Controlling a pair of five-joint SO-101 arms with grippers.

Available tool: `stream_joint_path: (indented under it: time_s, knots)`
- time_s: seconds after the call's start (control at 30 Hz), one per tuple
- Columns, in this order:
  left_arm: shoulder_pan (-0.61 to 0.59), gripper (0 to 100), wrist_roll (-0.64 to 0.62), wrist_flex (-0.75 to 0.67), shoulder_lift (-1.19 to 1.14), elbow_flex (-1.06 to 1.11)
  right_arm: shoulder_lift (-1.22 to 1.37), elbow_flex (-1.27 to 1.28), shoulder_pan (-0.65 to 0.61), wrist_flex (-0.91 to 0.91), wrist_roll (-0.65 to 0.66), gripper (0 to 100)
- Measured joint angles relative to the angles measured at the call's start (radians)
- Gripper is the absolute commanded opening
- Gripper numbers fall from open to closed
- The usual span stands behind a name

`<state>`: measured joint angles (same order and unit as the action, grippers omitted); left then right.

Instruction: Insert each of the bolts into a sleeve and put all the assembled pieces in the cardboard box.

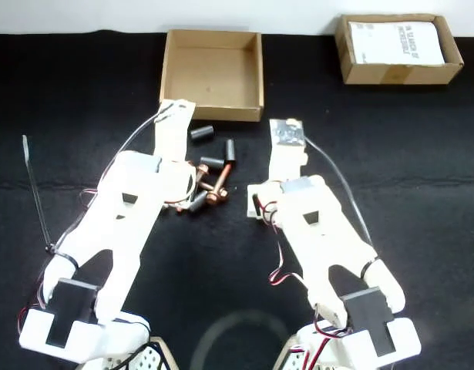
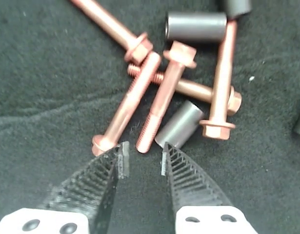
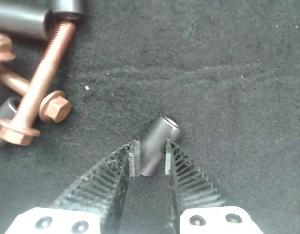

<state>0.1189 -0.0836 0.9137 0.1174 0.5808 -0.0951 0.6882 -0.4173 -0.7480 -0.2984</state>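
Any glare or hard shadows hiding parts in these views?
High view: even light, the white paper in the side box glares, bolts stay readable on the black cloth. Left wrist view: soft sheen on the bolts, no hard shadows. Right wrist view: a highlight on the sleeve rim at the right claw, nothing hidden.

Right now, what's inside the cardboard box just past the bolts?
The cardboard box shows only bare brown floor, with nothing lying on it. Its near wall hides the strip of floor right behind it.
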Motion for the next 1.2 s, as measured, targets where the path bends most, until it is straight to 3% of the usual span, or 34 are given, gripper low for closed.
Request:
stream_joint_path:
  time_s: [0.87,1.0,1.2]
  knots:
    - [-0.091,13,0.0,0.0,0.0,0.003,0.172,-0.087,-0.006,-0.002,0.0,7.9]
    - [-0.091,13,0.0,-0.011,0.0,0.021,0.187,-0.098,-0.006,-0.005,0.0,0.5]
    - [-0.091,13,0.0,-0.057,0.0,0.048,0.252,-0.19,0.0,-0.089,0.063,0.8]
